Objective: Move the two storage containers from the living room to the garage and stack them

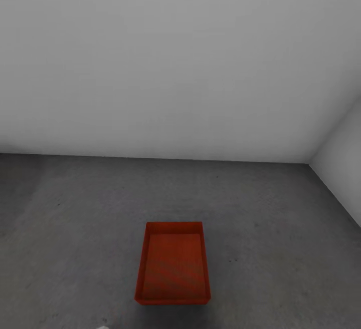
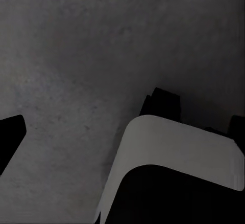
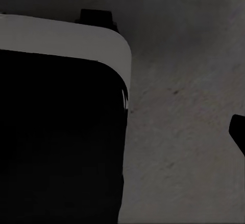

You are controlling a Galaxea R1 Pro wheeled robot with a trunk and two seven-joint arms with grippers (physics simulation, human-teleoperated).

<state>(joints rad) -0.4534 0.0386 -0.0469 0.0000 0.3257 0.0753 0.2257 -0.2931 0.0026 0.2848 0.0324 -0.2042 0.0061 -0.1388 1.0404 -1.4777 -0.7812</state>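
In the head view, the dark grey floor (image 1: pixel 75 229) spread across the lower half of the frame, meeting pale grey walls (image 1: pixel 175 58) above. One red-orange storage container (image 1: pixel 173 264) sat open-top on it, low and near the centre line, empty. In both wrist views a white-edged black part of the robot's body (image 2: pixel 178 152) hung over grey concrete. Whether either tool was released or clenched could not be told.

A black finger (image 2: pixel 10 137) at nine o'clock and another finger (image 3: pixel 238 132) at three o'clock are cut off by the picture edges; jaw states are unreadable.
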